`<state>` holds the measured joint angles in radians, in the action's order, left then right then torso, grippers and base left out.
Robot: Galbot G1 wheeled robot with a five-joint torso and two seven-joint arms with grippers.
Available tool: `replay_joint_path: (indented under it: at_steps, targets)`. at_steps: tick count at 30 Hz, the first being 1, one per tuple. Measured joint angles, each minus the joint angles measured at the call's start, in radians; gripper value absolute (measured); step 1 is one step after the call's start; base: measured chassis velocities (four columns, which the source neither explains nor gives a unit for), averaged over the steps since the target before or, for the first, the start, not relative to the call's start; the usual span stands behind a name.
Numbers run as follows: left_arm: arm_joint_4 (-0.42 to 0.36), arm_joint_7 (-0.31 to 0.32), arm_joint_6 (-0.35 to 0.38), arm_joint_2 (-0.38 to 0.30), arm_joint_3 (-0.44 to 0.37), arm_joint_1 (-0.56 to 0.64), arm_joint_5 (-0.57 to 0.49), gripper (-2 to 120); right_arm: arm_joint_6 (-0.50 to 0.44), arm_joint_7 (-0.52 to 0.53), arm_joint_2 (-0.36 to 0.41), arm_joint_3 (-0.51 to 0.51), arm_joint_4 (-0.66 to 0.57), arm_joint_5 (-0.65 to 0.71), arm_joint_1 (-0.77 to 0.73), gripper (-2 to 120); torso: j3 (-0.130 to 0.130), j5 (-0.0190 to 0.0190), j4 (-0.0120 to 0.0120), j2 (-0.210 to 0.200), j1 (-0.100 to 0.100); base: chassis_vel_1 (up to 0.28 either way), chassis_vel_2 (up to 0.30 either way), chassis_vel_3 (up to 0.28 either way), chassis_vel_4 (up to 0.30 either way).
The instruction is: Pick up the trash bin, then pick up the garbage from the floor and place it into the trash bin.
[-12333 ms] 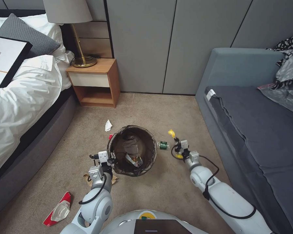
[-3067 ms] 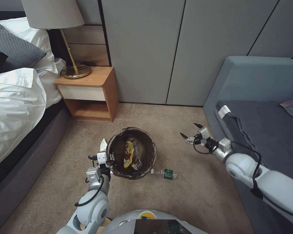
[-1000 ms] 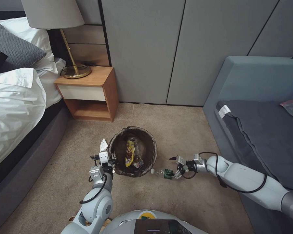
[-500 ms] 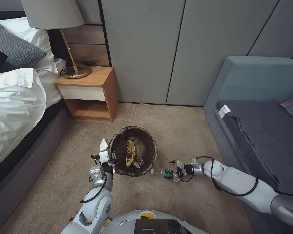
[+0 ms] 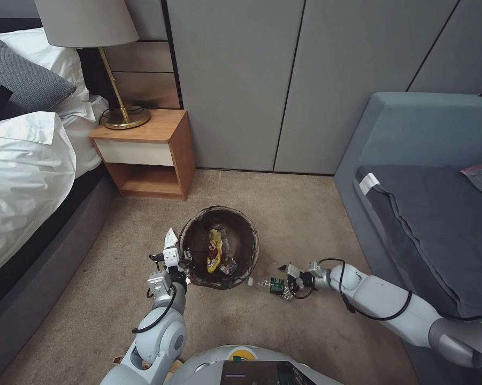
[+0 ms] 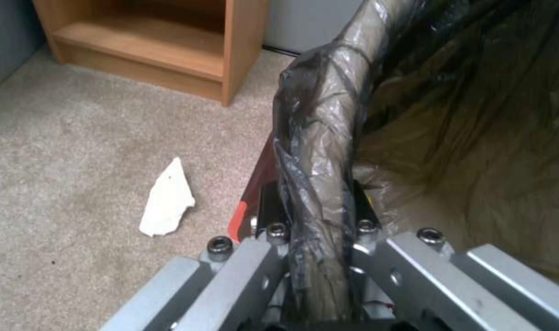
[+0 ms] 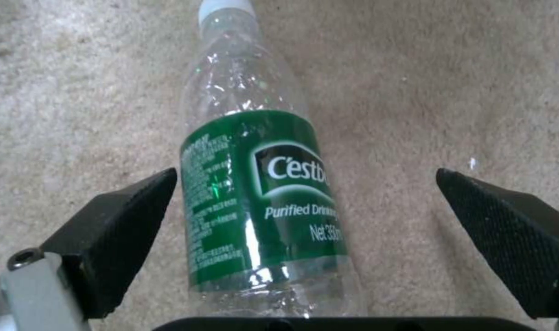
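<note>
You have beige carpet (image 5: 299, 214) as the floor. On it lie a clear green-labelled bottle (image 5: 270, 284) just right of the trash bin (image 5: 219, 247), a white paper scrap (image 5: 169, 238) at the bin's left, and the wooden nightstand (image 5: 144, 155) far left

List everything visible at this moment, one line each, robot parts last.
trash bin: one, with dark liner, on carpet, centre.
yellow wrapper: one, inside the bin.
bottle: one, clear with green label, lying on carpet beside the bin.
paper scrap: one, white, on carpet by the bin.
nightstand: one, wooden, by the bed.
lamp: one, brass stem, on the nightstand.
bed: one, white bedding.
sofa: one, grey.
left gripper: clamped on the bin's rim.
right gripper: open, straddling the bottle.
</note>
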<state>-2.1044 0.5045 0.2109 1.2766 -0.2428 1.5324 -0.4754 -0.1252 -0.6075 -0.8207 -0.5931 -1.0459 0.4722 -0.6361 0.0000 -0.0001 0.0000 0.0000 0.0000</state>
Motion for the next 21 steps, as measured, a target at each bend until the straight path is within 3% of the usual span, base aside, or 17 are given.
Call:
replay_joint_path:
  at_steps: [21]
  targets:
    - [0.002,0.002,-0.004,0.004,0.001,-0.002,0.0,2,-0.001,0.019,-0.022,0.004,0.01,-0.032,-0.019,100,0.0,0.0002,0.0,0.0,0.0,0.0,0.0,0.0,0.0]
